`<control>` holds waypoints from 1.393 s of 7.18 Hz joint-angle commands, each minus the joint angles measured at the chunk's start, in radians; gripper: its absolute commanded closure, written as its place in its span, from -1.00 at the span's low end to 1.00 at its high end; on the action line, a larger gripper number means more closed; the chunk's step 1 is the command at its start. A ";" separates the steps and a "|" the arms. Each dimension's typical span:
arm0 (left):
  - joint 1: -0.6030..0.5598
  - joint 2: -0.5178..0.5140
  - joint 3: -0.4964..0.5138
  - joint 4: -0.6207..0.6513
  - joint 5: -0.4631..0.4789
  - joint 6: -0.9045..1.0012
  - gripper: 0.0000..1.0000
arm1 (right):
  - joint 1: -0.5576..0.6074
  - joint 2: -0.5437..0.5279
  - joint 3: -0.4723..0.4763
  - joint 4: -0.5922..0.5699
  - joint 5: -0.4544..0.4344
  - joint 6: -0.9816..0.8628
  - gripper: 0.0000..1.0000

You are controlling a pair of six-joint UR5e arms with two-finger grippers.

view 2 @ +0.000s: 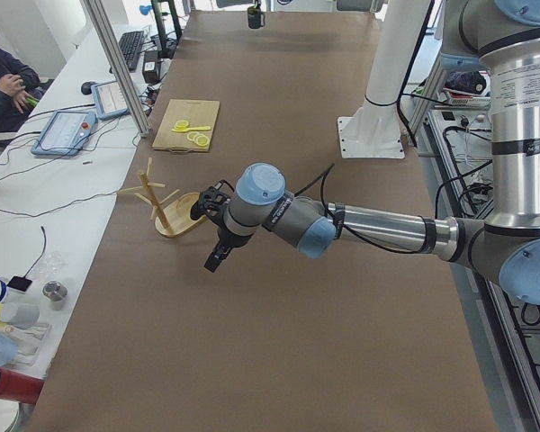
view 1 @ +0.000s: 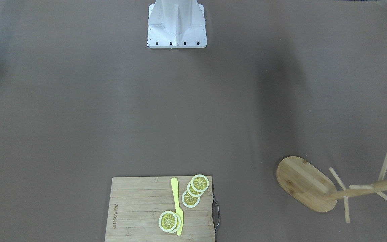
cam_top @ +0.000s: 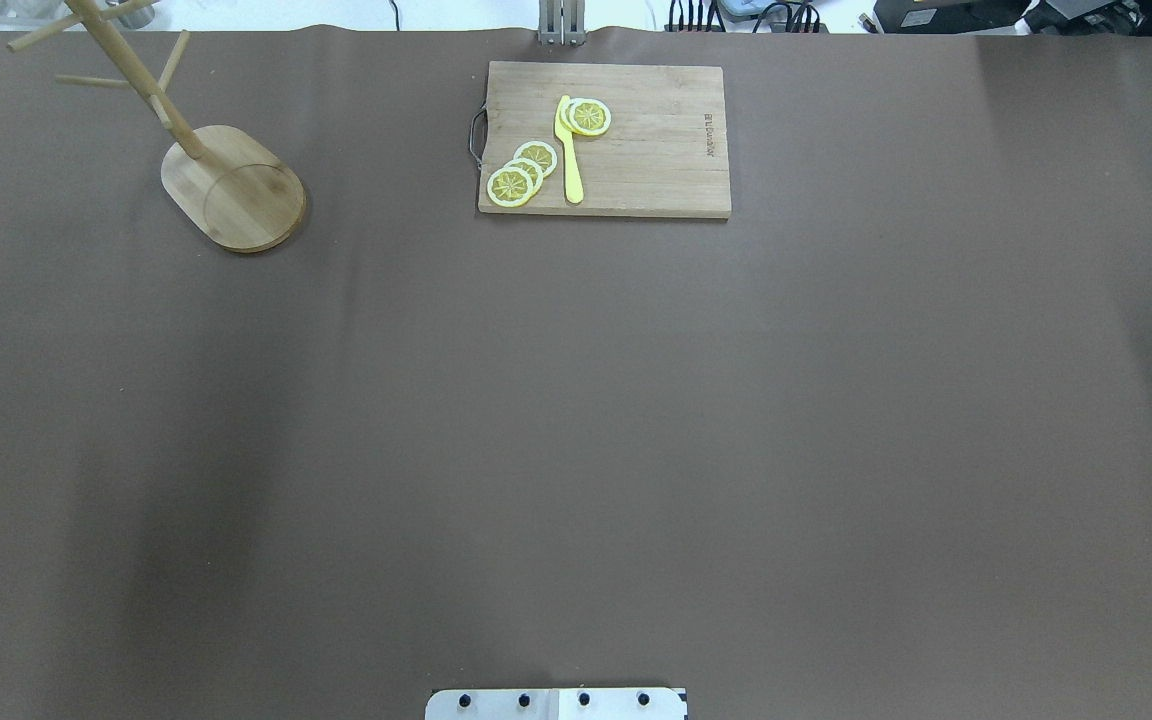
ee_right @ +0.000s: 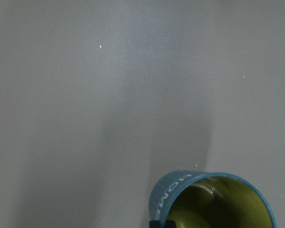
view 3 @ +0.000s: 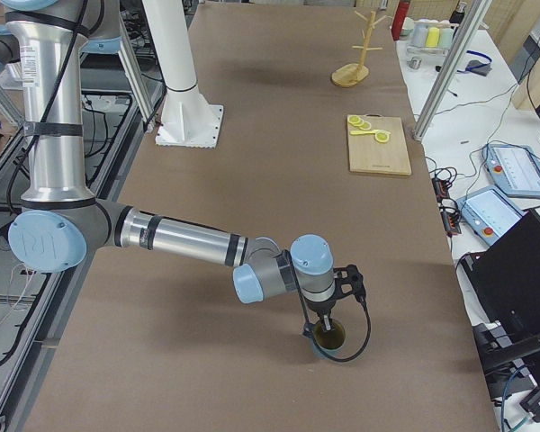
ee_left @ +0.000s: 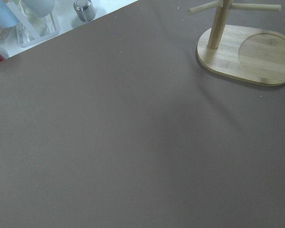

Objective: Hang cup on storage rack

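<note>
**Cup in my right claw, rack far up the table**

In the right-end view my right claw [view 3: 315, 330] points straight down at the lower middle of the frame. Its tip is at the rim of the cup [view 3: 333, 340], which it holds upright above the table [cam_top: 576, 400]. That claw is clenched on the rim. My right wrist camera has the cup in its lower right corner, mouth up, cut off by the bottom edge.

The rack [view 3: 349, 77] stands well apart from the cup, at the upper right of the right-end view. In the left-end view my left claw [view 2: 214, 261] hangs over bare table at mid-frame, to the right of the rack and apart from it. I cannot tell whether it is released or clenched.

I count one cup, one rack, one cutting board [cam_top: 656, 150] and one knife [cam_top: 572, 165]. There are five lemon slices [cam_top: 511, 186]: three overlapping left of the knife in the overhead view, and two overlapping at its upper end.

The cup is a round cylinder, slate-blue outside with white lettering and glossy yellow inside. The rack is pale bamboo, with a flat oval foot [ee_left: 266, 59], a thick post [ee_left: 214, 28] and thin round pegs [ee_left: 255, 7]. The board is a rectangle of planked wood with a wire loop on one short side. The knife is yellow, and the table is a matte brown.
</note>
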 commanded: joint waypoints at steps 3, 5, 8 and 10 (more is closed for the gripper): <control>0.000 0.000 0.000 0.000 0.000 -0.004 -0.97 | -0.091 0.029 0.301 -0.189 0.024 0.463 1.00; 0.000 -0.001 0.006 0.000 0.000 -0.004 -0.97 | -0.177 0.104 0.326 -0.196 0.001 0.686 1.00; 0.000 -0.003 0.009 0.000 0.000 -0.004 -0.97 | -0.352 0.242 0.375 -0.340 -0.141 1.010 1.00; 0.000 -0.002 0.012 0.000 0.000 -0.004 -0.97 | -0.496 0.387 0.449 -0.567 -0.247 1.224 1.00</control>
